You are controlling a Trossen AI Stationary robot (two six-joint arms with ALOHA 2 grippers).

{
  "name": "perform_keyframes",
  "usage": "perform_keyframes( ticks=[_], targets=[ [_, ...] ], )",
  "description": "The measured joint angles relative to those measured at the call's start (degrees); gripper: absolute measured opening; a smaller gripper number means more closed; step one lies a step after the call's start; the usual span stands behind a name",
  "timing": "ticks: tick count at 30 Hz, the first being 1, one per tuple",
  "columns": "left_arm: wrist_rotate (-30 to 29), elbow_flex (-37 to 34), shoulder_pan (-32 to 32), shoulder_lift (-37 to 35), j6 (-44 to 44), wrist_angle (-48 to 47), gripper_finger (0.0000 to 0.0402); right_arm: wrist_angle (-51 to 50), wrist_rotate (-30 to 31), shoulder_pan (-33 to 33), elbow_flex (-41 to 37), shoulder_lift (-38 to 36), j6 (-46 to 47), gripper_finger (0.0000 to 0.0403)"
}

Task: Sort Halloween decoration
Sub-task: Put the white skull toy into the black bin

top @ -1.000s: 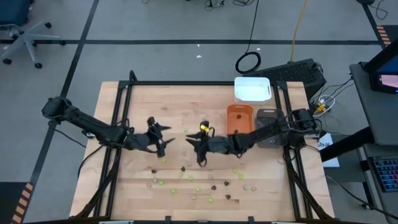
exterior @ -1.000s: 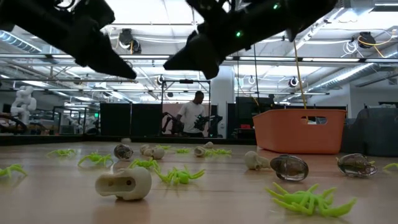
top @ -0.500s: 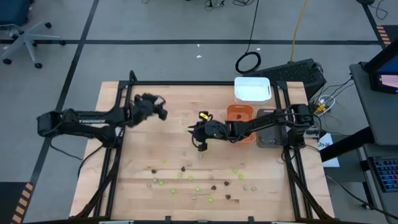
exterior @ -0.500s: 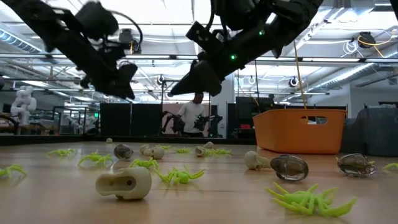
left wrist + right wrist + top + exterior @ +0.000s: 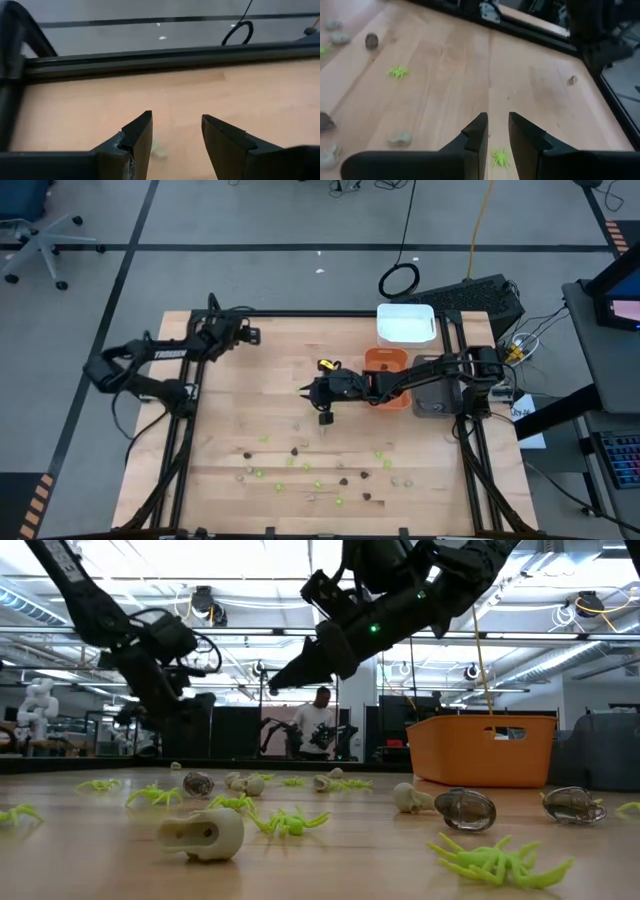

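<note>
Right gripper (image 5: pixel 322 418) hangs over the middle of the wooden table (image 5: pixel 270 360), its dark fingers a narrow slit apart and holding nothing (a lime spider lies just below in its wrist view). Left gripper (image 5: pixel 250 336) sits at the far left corner, fingers parted, empty. An orange tray (image 5: pixel 386 362), a white tray (image 5: pixel 405 323) and a grey tray (image 5: pixel 432 367) line the far right edge. Halloween decoration (image 5: pixel 300 470), tiny lime, brown and beige pieces, scatters along the near edge.

Two matte-black jointed arms: the left arm (image 5: pixel 150 360) carries white lettering along one link; the right arm (image 5: pixel 420 380) shows a green indicator light, with a yellow tag near its wrist.
</note>
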Motion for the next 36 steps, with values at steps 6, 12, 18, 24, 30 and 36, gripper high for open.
perform_keyframes(
  ticks=[6, 12, 18, 24, 30, 36],
  targets=[
    [2.4, 0.7, 1.3, 4.7, -0.9, 1.9, 0.0176, 0.4, -0.4, 0.0, 0.0, 0.0, 0.9, 0.0066],
    [2.2, 0.9, 1.0, 4.9, -1.0, 1.7, 0.0176, 0.4, -0.4, 0.1, 0.0, 0.0, 1.9, 0.0066],
    [1.6, 1.9, -0.9, 4.9, -1.8, -3.5, 0.0176, 0.4, -0.5, 0.5, 0.0, 0.0, 2.1, 0.0066],
    [-6.2, 5.4, -2.0, 4.9, -3.9, -13.1, 0.0176, -0.6, -0.5, 1.2, 0.0, 0.0, 1.5, 0.0066],
    [-7.2, 5.9, -1.9, 5.4, -3.8, -13.1, 0.0176, -1.3, -0.5, 1.3, 0.0, 0.0, 1.5, 0.0066],
    [-7.5, 5.9, -1.7, 8.4, -3.8, -12.2, 0.0176, -2.0, -0.5, 2.0, 0.0, 0.0, 1.3, 0.0066]
  ],
)
